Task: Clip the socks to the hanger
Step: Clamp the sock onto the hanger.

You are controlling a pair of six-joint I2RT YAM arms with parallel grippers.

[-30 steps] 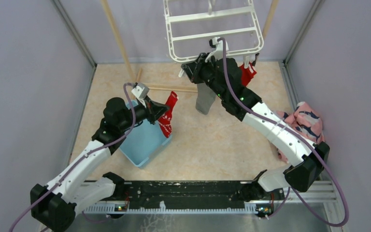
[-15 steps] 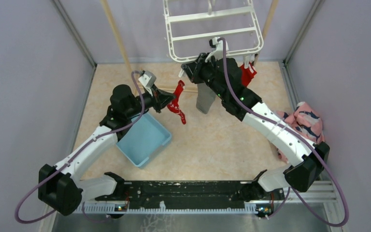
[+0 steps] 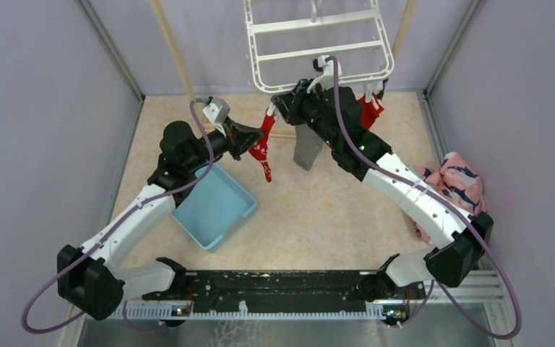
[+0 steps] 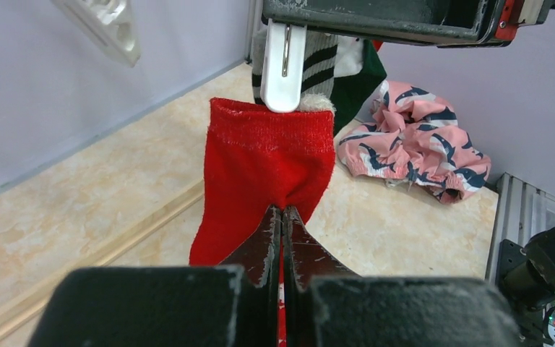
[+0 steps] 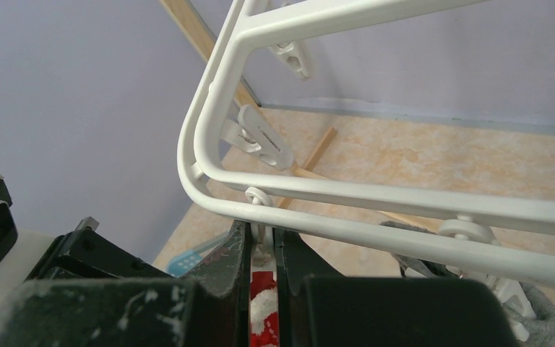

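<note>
Red sock (image 4: 267,155): one, pinched in left gripper (image 4: 283,213) jaws, cuff up at one clip (image 4: 285,65), which right gripper (image 5: 261,238) jaws squeeze under the one hanger (image 5: 209,87). Step, we judge: clipping; next, feed cuff between clip halves, then release. Beyond, hung: one grey sock (image 3: 307,148), one second red sock (image 3: 371,110).

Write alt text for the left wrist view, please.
The left gripper, shut on a red sock, holds its cuff up at a white clip that the right gripper pinches. A striped grey sock hangs behind; a pink cloth lies at right.
</note>
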